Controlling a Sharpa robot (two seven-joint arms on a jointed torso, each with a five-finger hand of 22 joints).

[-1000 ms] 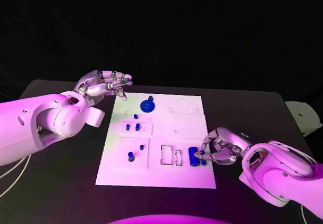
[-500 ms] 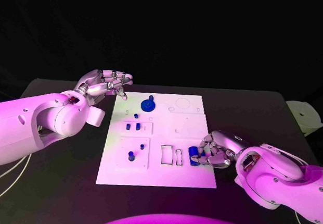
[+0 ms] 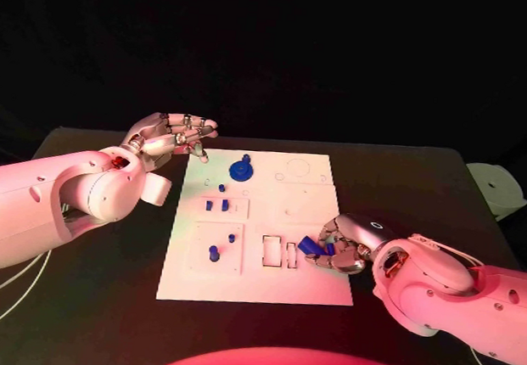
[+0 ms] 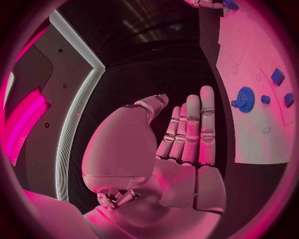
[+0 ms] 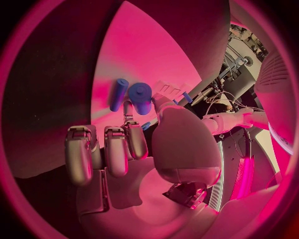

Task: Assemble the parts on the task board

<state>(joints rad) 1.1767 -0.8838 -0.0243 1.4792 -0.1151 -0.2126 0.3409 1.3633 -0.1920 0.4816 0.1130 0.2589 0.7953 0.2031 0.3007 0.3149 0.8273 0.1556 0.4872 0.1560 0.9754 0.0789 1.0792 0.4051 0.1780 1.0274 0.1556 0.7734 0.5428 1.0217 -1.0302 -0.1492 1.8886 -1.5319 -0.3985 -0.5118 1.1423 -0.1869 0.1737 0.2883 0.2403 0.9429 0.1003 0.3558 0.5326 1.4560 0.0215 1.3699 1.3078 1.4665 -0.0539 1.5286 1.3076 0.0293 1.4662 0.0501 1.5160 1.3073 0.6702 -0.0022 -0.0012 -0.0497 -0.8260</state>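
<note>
The white task board [image 3: 274, 281] lies mid-table. My right hand [image 3: 344, 247] is at its right edge and pinches a blue cylinder [image 3: 310, 245] [image 5: 140, 96] between thumb and a finger, just above the board. A second blue cylinder [image 5: 118, 94] lies on the board beside it. A blue gear [image 3: 241, 172] [image 4: 244, 98] stands at the far end, and small blue parts [image 3: 216, 205] and a blue peg [image 3: 214, 253] sit in the left column. My left hand [image 3: 169, 137] [image 4: 187, 134] hovers off the board's far left corner, fingers extended, holding nothing.
Two rectangular slots [image 3: 280, 252] lie just left of my right hand. A circular outline [image 3: 299, 168] marks the board's far right. A white object [image 3: 496, 191] stands at the table's right edge. Bare black table [image 3: 96, 288] surrounds the board.
My right hand has shifted left onto the board's edge and taken hold of one blue cylinder, which now sits tilted and raised. The left hand has not moved.
</note>
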